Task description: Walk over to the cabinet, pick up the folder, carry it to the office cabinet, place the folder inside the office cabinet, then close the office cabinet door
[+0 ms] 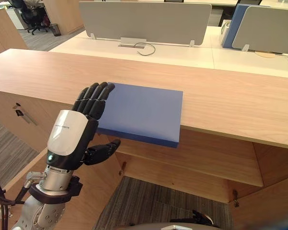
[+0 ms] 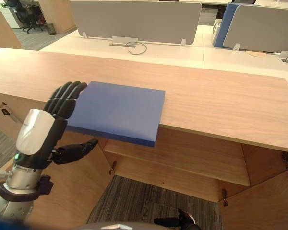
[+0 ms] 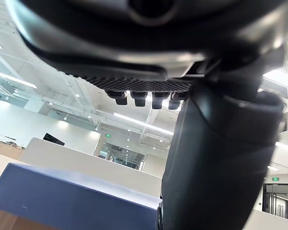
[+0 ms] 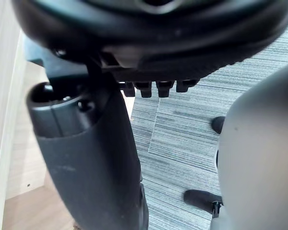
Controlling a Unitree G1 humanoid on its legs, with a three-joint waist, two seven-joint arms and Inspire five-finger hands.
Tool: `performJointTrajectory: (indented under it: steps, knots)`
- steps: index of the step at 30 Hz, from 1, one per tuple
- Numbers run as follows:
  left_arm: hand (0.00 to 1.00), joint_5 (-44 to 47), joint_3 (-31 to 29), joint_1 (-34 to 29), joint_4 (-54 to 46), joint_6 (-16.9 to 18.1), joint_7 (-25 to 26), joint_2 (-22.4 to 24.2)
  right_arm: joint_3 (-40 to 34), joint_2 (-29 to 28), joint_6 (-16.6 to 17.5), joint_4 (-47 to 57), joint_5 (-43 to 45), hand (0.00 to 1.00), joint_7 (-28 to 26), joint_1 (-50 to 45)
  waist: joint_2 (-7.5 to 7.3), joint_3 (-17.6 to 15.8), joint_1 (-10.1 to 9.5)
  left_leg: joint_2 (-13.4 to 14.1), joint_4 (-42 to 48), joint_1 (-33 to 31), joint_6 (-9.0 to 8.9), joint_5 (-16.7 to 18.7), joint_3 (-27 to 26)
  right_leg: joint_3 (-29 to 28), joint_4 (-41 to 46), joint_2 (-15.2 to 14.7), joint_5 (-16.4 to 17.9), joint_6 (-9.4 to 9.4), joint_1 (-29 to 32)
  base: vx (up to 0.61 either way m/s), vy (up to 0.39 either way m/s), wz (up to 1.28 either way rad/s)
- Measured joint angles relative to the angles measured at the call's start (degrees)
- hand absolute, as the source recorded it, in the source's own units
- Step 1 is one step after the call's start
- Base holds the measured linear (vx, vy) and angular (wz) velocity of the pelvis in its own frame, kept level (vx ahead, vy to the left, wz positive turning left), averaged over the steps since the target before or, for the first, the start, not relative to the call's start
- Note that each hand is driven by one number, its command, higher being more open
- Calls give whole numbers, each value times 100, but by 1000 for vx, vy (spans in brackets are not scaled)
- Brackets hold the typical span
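Observation:
A flat blue folder (image 1: 141, 112) lies on the long wooden cabinet top (image 1: 230, 96), its near edge hanging out over the cabinet's front. My left hand (image 1: 72, 134) is at the folder's left near corner. Its fingers (image 2: 65, 98) reach over the folder's top, and the thumb (image 2: 77, 149) stretches out underneath. In the left wrist view the folder (image 3: 72, 201) sits in the gap between thumb and fingers, with clear space above it, so the hand is open. My right hand (image 4: 86, 153) hangs low over grey carpet, fingers relaxed and holding nothing.
Under the top, the cabinet stands open with a wooden shelf (image 1: 206, 163) inside and a door swung out on each side (image 1: 273, 191). White desks with grey divider screens (image 1: 144, 21) stand behind. An office chair (image 1: 31, 14) is far back left.

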State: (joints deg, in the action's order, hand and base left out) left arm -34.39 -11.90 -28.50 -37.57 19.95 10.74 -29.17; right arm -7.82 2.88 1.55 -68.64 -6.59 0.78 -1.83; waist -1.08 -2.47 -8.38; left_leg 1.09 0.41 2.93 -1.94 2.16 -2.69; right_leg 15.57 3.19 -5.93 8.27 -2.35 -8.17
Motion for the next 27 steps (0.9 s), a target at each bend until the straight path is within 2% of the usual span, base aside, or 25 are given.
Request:
performJointTrajectory:
  steps: [9,13,20,27]
  knots:
    - [100,-31,141,27,269,-21,4,-155,3,8,4,-1,-5,100,2,-8,29,62,38,22,0,17,-1,-1,-99,-97,13,8,-2,1,36,-35,16,-5]
    - [100,-350,334,88,538,-31,9,-245,10,13,11,2,-7,100,0,-9,44,114,79,45,0,16,-2,-1,-158,-172,48,21,-5,5,92,-41,16,-9]
    - [100,-835,682,321,1412,-76,11,-524,18,34,32,31,-16,100,0,-33,84,158,167,93,-41,82,-18,-12,-297,-310,53,67,-45,43,125,-46,16,-10]
    - [100,-1178,728,745,2151,-169,78,-546,7,138,59,52,-17,100,15,-23,196,145,249,104,-309,217,-26,-148,-434,-421,-101,106,-175,43,116,-38,20,-9]
